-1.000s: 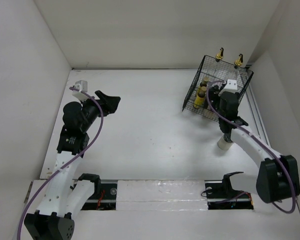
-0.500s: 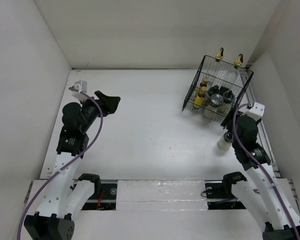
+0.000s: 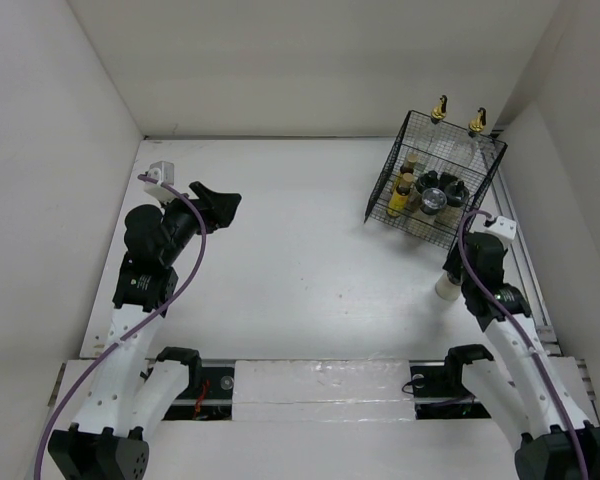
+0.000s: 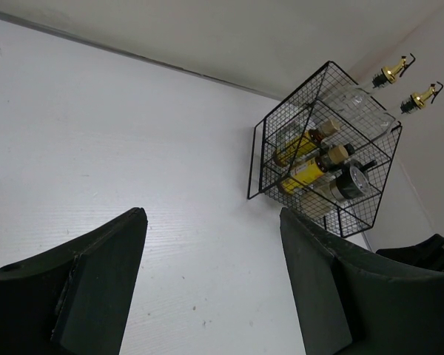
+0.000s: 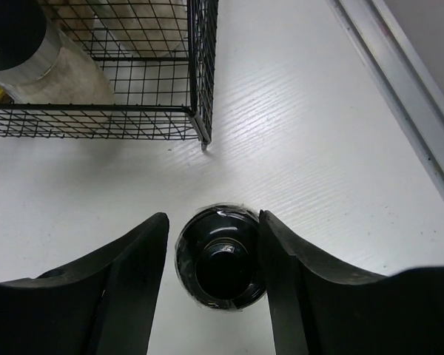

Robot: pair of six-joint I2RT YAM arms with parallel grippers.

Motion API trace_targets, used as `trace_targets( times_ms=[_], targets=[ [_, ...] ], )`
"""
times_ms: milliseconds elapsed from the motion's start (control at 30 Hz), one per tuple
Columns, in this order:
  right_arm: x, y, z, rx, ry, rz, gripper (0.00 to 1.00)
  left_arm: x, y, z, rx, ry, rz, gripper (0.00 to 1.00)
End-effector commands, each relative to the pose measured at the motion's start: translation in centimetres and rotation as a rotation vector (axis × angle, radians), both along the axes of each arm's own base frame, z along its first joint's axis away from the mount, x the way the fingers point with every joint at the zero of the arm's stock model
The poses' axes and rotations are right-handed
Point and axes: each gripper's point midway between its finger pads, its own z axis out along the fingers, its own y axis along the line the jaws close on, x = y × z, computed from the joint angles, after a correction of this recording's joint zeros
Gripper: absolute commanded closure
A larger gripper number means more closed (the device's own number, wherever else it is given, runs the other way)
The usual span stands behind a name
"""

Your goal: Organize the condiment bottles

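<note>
A squat pale jar with a dark lid (image 5: 220,265) stands on the table just in front of the black wire basket (image 5: 200,74); it also shows in the top view (image 3: 446,288). My right gripper (image 5: 213,223) is open and straddles the lid from above, its right finger close against it. The basket (image 3: 382,190) holds two yellow-amber bottles (image 4: 303,148), dark-lidded jars (image 3: 435,198) and two tall clear bottles with gold pourers (image 3: 440,108). My left gripper (image 4: 211,214) is open and empty, far left of the basket (image 3: 225,200).
A metal rail (image 5: 399,89) runs along the table's right edge beside the jar. The white side wall rises just beyond it. The basket's near corner foot (image 5: 204,142) stands close ahead of the right fingers.
My right arm has pulled back out of the basket and come down over the jar on the table. The left arm has not moved.
</note>
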Motion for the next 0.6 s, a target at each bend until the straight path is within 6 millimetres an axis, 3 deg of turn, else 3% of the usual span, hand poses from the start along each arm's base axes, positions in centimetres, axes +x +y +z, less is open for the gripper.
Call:
trace_targets(
  times_ms=[0,167,300,367,500,567],
  targets=[
    [0.3,0.4,0.2,0.039,-0.026,0.004,0.42,-0.3,-0.3,1.3,-0.003,-0.058,-0.016,0.32],
    [-0.4,0.4,-0.2,0.047,-0.025,-0.002,0.52,-0.1,-0.3,1.0,-0.002,-0.047,-0.016,0.32],
    [-0.4,0.4,0.2,0.05,-0.045,-0.001,0.72,-0.1,-0.3,1.0,-0.002,-0.047,-0.016,0.32],
    [-0.3,0.5,0.6,0.041,-0.048,0.018,0.74,-0.3,-0.3,1.3,-0.003,-0.056,-0.016,0.32],
    [-0.2,0.9,5.2,0.029,-0.12,0.066,0.74,-0.1,-0.3,1.0,-0.01,-0.042,-0.016,0.32],
    [0.0,0.7,9.1,-0.004,-0.208,0.086,0.74,-0.1,-0.5,1.2,-0.012,-0.051,-0.025,0.32]
  ],
)
